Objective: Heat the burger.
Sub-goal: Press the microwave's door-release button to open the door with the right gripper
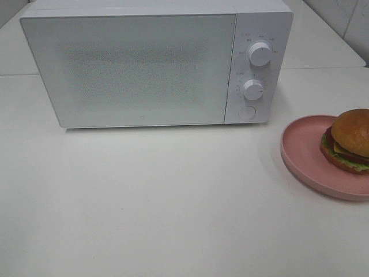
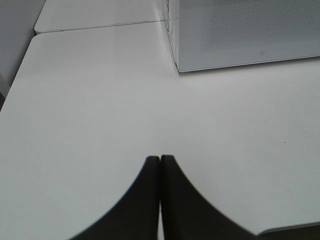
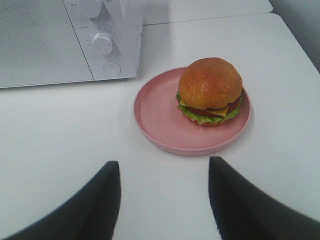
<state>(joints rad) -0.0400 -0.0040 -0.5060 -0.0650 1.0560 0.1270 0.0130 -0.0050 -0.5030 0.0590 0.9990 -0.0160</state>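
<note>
The burger [image 1: 349,140] [image 3: 210,90], with a golden-brown bun, cheese, tomato and lettuce, sits on a round pink plate [image 1: 302,156] [image 3: 160,112] at the right edge of the exterior high view. A white microwave [image 1: 155,63] [image 3: 60,40] [image 2: 245,32] stands at the back with its door shut. In the right wrist view my right gripper [image 3: 164,167] is open, hovering over the table short of the plate, with nothing between its fingers. My left gripper [image 2: 160,160] is shut and empty over bare table, in front of the microwave's left corner. Neither gripper shows in the exterior high view.
The microwave has two knobs [image 1: 259,53] [image 1: 253,90] and a round button [image 1: 247,112] on its right panel. White tabletop [image 1: 161,196] stretches in front of it. A table seam [image 2: 100,25] runs behind the left side.
</note>
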